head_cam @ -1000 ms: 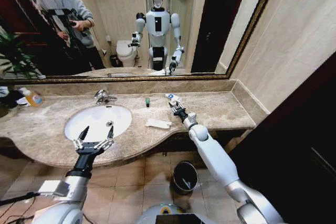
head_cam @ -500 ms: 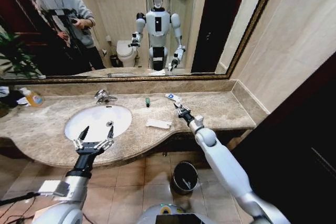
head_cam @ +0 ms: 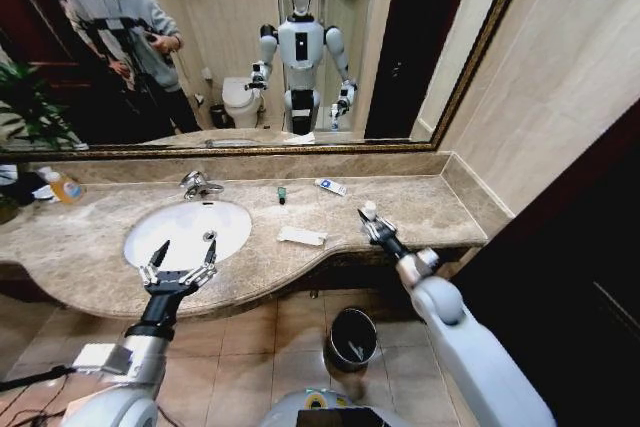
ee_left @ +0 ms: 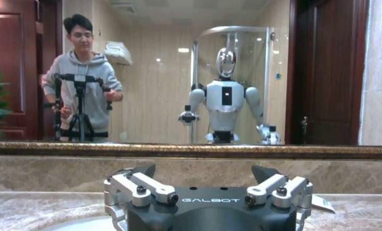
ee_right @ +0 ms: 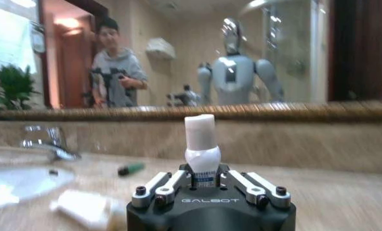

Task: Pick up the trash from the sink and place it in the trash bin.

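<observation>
A white oval sink is sitting in a beige marble counter beneath a wide mirror, with a chrome faucet at its back edge. The basin is looking bare apart from its drain. On the tiled floor below the counter's front edge, a small round black trash bin is standing; its inside is dark and hard to make out.

The right gripper is hanging over the front right part of the counter, its fingers closed around the base of a small white tube that is standing upright out of them. The left gripper is hovering at the sink's front rim with its fingers spread wide, gripping nothing.

Other trash is lying on the counter: a flat white packet just right of the sink, a small green-black piece near the back wall, and a blue-white packet to its right. An orange-yellow soap bottle is standing at the far left, partly cut off by clutter.
</observation>
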### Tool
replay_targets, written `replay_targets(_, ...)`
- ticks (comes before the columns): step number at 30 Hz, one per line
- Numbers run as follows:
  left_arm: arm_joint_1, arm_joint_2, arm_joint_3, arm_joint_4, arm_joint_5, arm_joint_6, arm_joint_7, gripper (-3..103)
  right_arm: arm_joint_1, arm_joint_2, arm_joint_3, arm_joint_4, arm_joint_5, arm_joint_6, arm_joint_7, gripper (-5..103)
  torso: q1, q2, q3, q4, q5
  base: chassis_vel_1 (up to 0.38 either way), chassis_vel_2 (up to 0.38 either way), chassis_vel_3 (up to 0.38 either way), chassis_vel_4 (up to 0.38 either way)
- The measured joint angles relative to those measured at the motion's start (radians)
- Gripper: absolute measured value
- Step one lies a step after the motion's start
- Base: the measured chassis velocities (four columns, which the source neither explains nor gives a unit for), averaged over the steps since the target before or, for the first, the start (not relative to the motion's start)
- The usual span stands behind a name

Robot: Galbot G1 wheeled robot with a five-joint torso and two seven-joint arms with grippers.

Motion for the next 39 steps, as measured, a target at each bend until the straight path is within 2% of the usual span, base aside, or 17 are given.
replay_targets(2,0.000,0.000,0.000,0.000,0.000,0.000,0.000,100,-0.089,0.009,0.012,-0.026,-0.011,0.058,-0.004,18,0.000,0.000,0.000,0.0000,0.0000,0.000,0.000,0.000,0.000)
replay_targets(3,0.000,0.000,0.000,0.000,0.000,0.000,0.000,100,-0.089,0.009,0.012,-0.026,-0.011,0.058,-0.004,18,0.000,0.000,0.000,0.0000,0.0000,0.000,0.000,0.000,0.000)
replay_targets(7,0.000,0.000,0.000,0.000,0.000,0.000,0.000,100,-0.189,0.022,0.005,-0.108,-0.036,0.137,-0.002,18,0.000,0.000,0.000,0.0001,-0.0005,0.000,0.000,0.000,0.000)
replay_targets(9,0.000,0.000,0.000,0.000,0.000,0.000,0.000,100,-0.219,0.039,-0.035,-0.206,-0.118,0.207,-0.003,18,0.000,0.000,0.000,0.0000,-0.0001,0.000,0.000,0.000,0.000)
replay_targets(10,0.000,0.000,0.000,0.000,0.000,0.000,0.000,100,-0.219,0.039,-0.035,-0.206,-0.118,0.207,-0.003,18,0.000,0.000,0.000,0.0000,-0.0001,0.000,0.000,0.000,0.000)
replay_targets(13,0.000,0.000,0.000,0.000,0.000,0.000,0.000,100,-0.170,0.081,-0.085,-0.375,-0.221,0.245,-0.023,18,0.000,0.000,0.000,0.0001,0.0000,0.000,0.000,0.000,0.000)
replay_targets(14,0.000,0.000,0.000,0.000,0.000,0.000,0.000,100,-0.170,0.081,-0.085,-0.375,-0.221,0.245,-0.023,18,0.000,0.000,0.000,0.0001,0.0000,0.000,0.000,0.000,0.000)
replay_targets(16,0.000,0.000,0.000,0.000,0.000,0.000,0.000,100,-0.097,0.119,-0.126,-0.521,-0.299,0.254,-0.032,18,0.000,0.000,0.000,0.0003,-0.0003,0.000,0.000,0.000,0.000)
replay_targets(17,0.000,0.000,0.000,0.000,0.000,0.000,0.000,100,-0.097,0.119,-0.126,-0.521,-0.299,0.254,-0.032,18,0.000,0.000,0.000,0.0003,-0.0003,0.000,0.000,0.000,0.000)
replay_targets(19,0.000,0.000,0.000,0.000,0.000,0.000,0.000,100,-0.021,0.169,-0.179,-0.644,-0.358,0.221,-0.036,18,0.000,0.000,0.000,0.0003,-0.0004,0.000,0.000,0.000,0.000)
replay_targets(20,0.000,0.000,0.000,0.000,0.000,0.000,0.000,100,-0.021,0.169,-0.179,-0.644,-0.358,0.221,-0.036,18,0.000,0.000,0.000,0.0003,-0.0004,0.000,0.000,0.000,0.000)
replay_targets(24,0.000,0.000,0.000,0.000,0.000,0.000,0.000,100,0.068,0.245,-0.212,-0.780,-0.425,0.186,-0.026,18,0.000,0.000,0.000,0.0004,-0.0001,0.000,0.000,0.000,0.000)
replay_targets(32,0.000,0.000,0.000,0.000,0.000,0.000,0.000,100,0.150,0.287,-0.214,-0.936,-0.479,0.183,-0.029,18,0.000,0.000,0.000,0.0002,-0.0003,0.000,0.000,0.000,0.000)
replay_targets(39,0.000,0.000,0.000,0.000,0.000,0.000,0.000,100,0.176,0.282,-0.212,-0.947,-0.491,0.173,-0.036,18,0.000,0.000,0.000,0.0003,-0.0003,0.000,0.000,0.000,0.000)
